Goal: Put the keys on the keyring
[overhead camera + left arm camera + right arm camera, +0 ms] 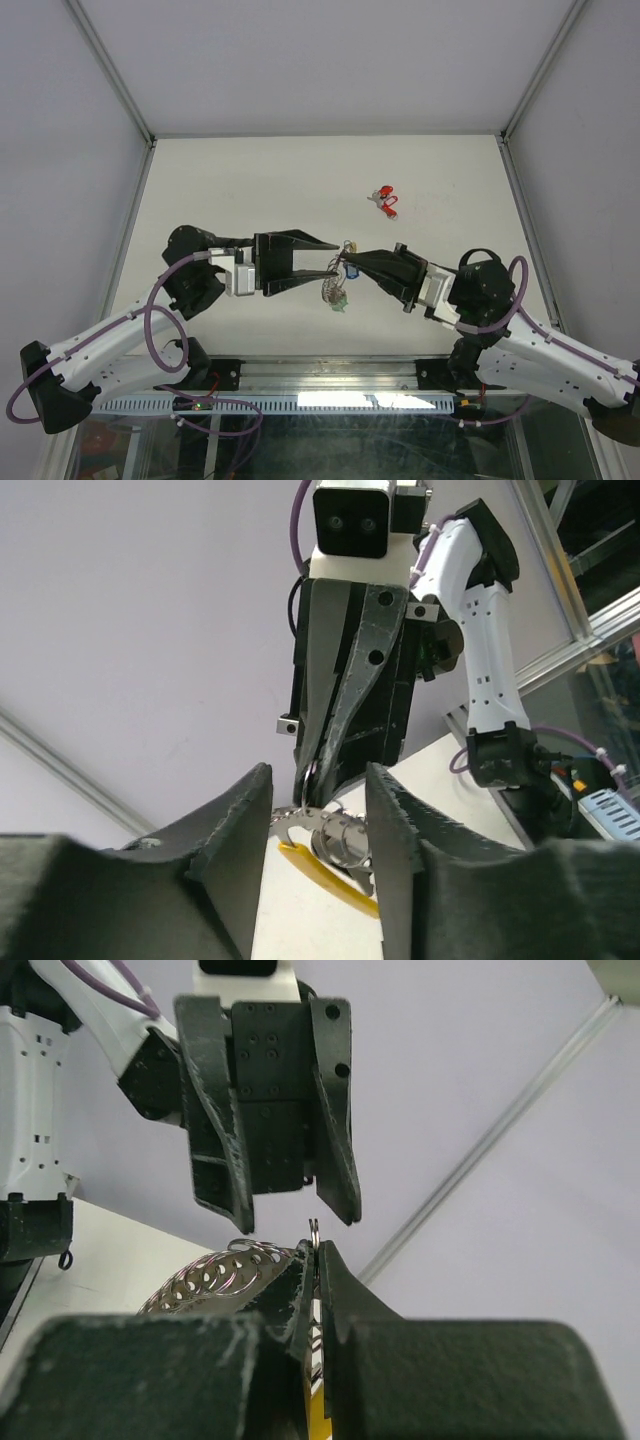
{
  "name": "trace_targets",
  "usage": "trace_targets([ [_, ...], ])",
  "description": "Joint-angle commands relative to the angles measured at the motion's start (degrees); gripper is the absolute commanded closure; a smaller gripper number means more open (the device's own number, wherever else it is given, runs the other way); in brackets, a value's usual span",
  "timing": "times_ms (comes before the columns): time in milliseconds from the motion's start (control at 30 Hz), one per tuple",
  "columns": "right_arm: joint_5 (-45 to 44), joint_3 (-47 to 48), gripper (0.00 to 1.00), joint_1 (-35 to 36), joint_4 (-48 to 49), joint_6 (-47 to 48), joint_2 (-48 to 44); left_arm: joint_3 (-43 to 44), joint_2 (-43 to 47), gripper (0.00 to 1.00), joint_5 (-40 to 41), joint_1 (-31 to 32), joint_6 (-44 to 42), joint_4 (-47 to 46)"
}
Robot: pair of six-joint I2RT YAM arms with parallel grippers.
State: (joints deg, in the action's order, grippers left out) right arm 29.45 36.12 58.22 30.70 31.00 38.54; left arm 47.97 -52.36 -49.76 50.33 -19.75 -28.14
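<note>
A: Where is the keyring?
B: In the right hand, which is closed tight on its silvery chain. The yellow arc hangs below.
A: And the left hand?
B: Partly open and empty, its 2 fingers either side of the right hand's tips.
A: Any keys?
B: A small bunch of red-tagged keys lies well apart on the desk.

bright, even light with soft shadows; wrist views blur the near foreground.
</note>
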Motion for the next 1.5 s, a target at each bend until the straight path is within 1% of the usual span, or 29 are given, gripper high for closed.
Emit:
trace_targets([
  [0,-10.0,3.0,1.00,0.0,0.2,-2.5,-0.8,0.4,1.7,0.51,6.3,0.6,5.5,-4.0],
  [67,-12.2,2.9,1.00,0.1,0.4,-2.5,-0.5,-1.6,2.5,0.43,11.1,0.6,9.9,-7.5],
  [133,-13.8,2.9,1.00,0.1,1.8,-2.9,-0.1,-2.8,3.1,0.40,15.2,0.6,12.0,-8.4],
  [267,-16.9,2.6,1.00,0.1,6.1,-3.5,1.0,-4.5,3.1,0.39,22.8,0.6,18.1,-9.0],
  [367,-18.6,2.6,1.00,0.1,8.7,-3.7,2.2,-6.5,2.4,0.39,25.7,0.6,22.0,-11.3],
  [467,-19.9,2.6,1.00,0.1,11.3,-3.9,3.3,-8.2,1.6,0.39,27.6,0.8,22.8,-12.1],
  [600,-19.5,2.7,1.00,0.1,13.0,-4.2,4.0,-9.3,0.7,0.40,29.0,0.7,21.6,-11.9],
  [700,-18.2,2.4,1.00,0.1,12.9,-4.0,3.6,-9.1,1.0,0.43,27.6,0.8,21.3,-13.0],
  [767,-16.5,1.9,1.00,0.1,12.0,-3.1,3.0,-9.0,1.4,0.44,24.6,0.8,20.7,-14.5],
  [933,-9.6,1.6,1.00,0.1,5.4,0.3,-0.1,-8.2,2.3,0.51,13.3,0.8,18.4,-18.0],
  [1033,-5.8,1.9,1.00,0.1,2.2,0.9,-1.4,-6.9,2.1,0.61,7.0,0.7,16.4,-17.1],
  [1067,-4.6,2.1,1.00,0.1,1.3,1.2,-1.7,-6.4,1.9,0.65,6.5,0.8,15.8,-16.1],
  [1133,-2.6,2.9,1.00,0.1,-1.4,1.9,-2.0,-5.6,2.0,0.67,6.3,0.8,13.7,-13.7],
  [1233,-1.5,5.0,1.00,0.0,-7.6,3.2,-1.9,-4.3,2.3,0.66,6.7,0.7,10.2,-9.3],
  [1333,-1.2,8.1,1.00,0.0,-14.2,5.0,-1.8,-1.7,2.8,0.64,7.0,0.7,4.7,-1.2],
  [1433,-1.3,10.1,1.00,0.1,-18.3,5.5,-1.4,0.7,3.1,0.64,7.2,0.8,-1.3,6.7],
  [1467,-1.3,10.4,1.00,0.1,-19.1,5.5,-1.3,1.4,3.1,0.66,7.2,0.7,-3.1,9.0],
])
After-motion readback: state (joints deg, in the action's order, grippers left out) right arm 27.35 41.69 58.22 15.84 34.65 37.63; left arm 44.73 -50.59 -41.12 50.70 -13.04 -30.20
